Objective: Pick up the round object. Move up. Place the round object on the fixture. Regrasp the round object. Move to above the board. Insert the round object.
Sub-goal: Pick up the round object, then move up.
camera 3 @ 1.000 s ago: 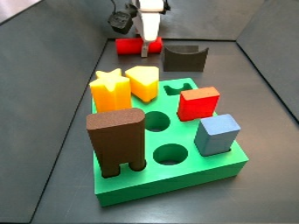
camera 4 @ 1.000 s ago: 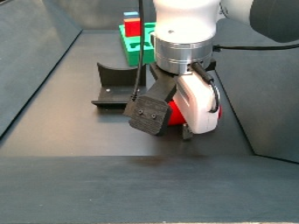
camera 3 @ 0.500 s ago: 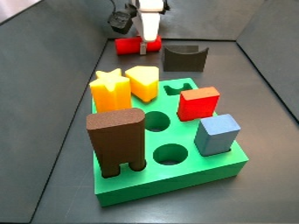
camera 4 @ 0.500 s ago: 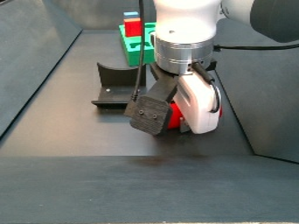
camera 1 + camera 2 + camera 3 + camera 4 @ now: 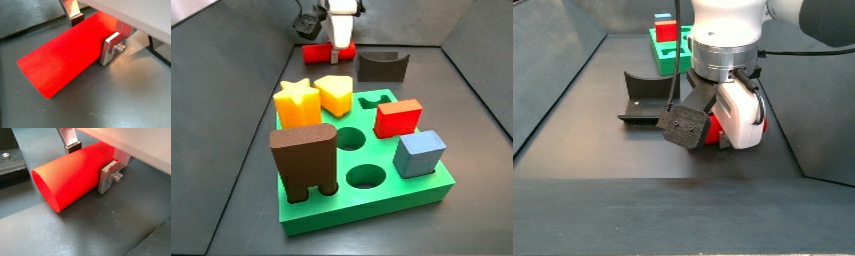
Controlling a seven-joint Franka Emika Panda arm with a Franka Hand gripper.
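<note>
While the gripper (image 5: 90, 159) has its plates snug on both sides of the round object (image 5: 70, 175) lying on the floor beside the fixture (image 5: 382, 66), looks like only the pick-up's underway, so lifting, fixture, regrasp and the board (image 5: 372, 190) all remain.

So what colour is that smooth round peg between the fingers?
Plain red cylinder peg, clearest in a wrist view.
</note>
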